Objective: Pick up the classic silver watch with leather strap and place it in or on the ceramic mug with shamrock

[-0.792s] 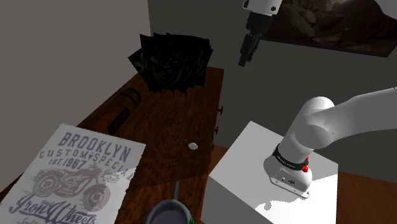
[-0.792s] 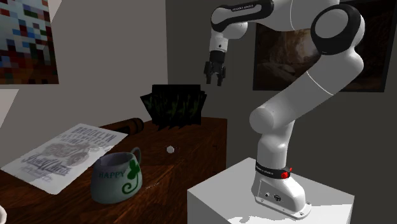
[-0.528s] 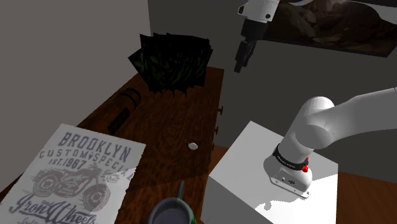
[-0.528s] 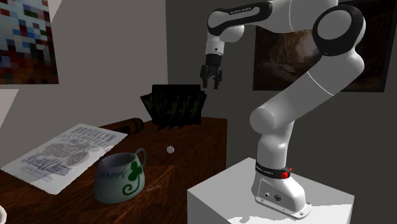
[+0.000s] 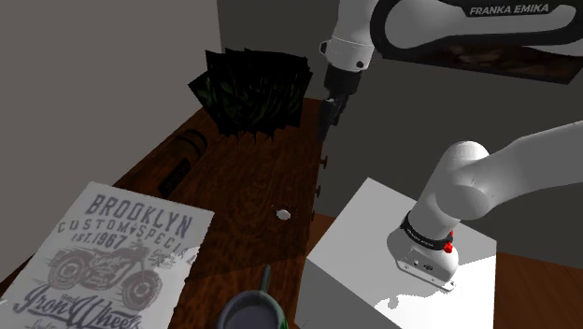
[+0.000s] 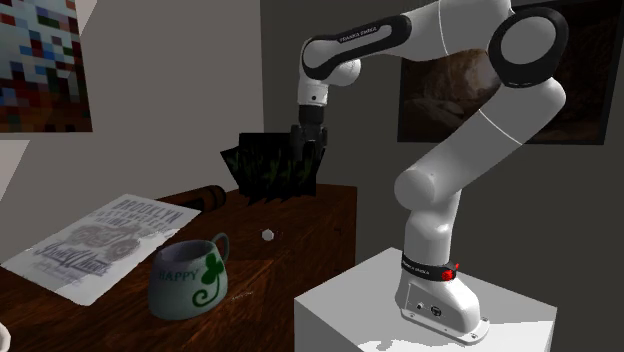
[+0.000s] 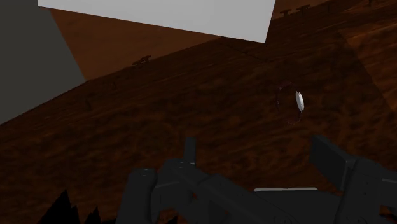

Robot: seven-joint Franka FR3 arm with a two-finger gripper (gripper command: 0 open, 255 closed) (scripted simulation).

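Shoulder view: the all-black two-finger gripper (image 5: 326, 131) hangs by the far end of the dark wooden table (image 5: 234, 182), while the small silver-faced watch (image 5: 282, 214) lies on it well apart, nearer the stand (image 5: 374, 243). Second exterior view: the watch (image 6: 267, 235) sits between gripper (image 6: 306, 150) and pale shamrock-printed mug (image 6: 188, 277). Wrist view: the fingers (image 7: 327, 156) stand wide apart, empty; the watch (image 7: 299, 101) lies ahead, its thin dark strap a faint loop, elsewhere just a pale speck.

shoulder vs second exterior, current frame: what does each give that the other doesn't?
Shoulder view: the mug from above, into its open top; the print with legible BROOKLYN lettering; small knobs on the side of the table. Second exterior view: the mug's side with green shamrock; a pixelated wall picture. Both: the tool, open; the small pale watch on bare wood; the white stand.
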